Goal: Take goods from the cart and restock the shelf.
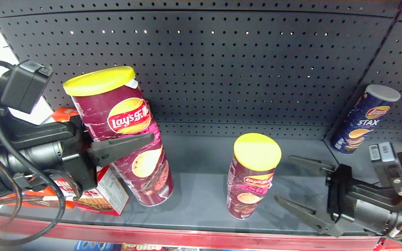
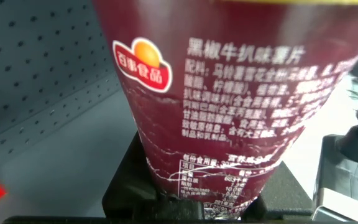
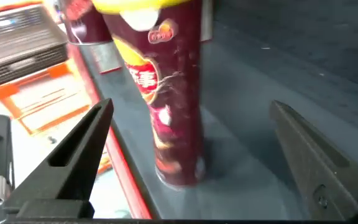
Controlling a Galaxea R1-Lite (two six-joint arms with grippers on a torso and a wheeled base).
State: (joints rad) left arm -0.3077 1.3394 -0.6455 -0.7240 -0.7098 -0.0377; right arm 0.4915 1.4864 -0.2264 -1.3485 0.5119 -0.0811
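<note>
A maroon chips can (image 1: 124, 132) with a yellow lid leans tilted over the left part of the grey shelf (image 1: 201, 195). My left gripper (image 1: 131, 139) is shut on its middle. Its base is low at the shelf floor; whether it touches I cannot tell. Up close, the left wrist view shows the same can (image 2: 229, 93). A second maroon can (image 1: 251, 177) stands upright mid-shelf. My right gripper (image 1: 283, 179) stands open just right of it, not touching. From the right wrist, that can (image 3: 173, 112) shows beyond the spread gripper (image 3: 191, 104).
Orange and red boxes (image 1: 99, 198) lie at the shelf's left, beside the held can. A blue chips can (image 1: 365, 118) stands in the right rear corner, small dark packs (image 1: 379, 151) beside it. A pegboard wall (image 1: 222, 69) backs the shelf; a red lip (image 1: 187, 237) runs along its front.
</note>
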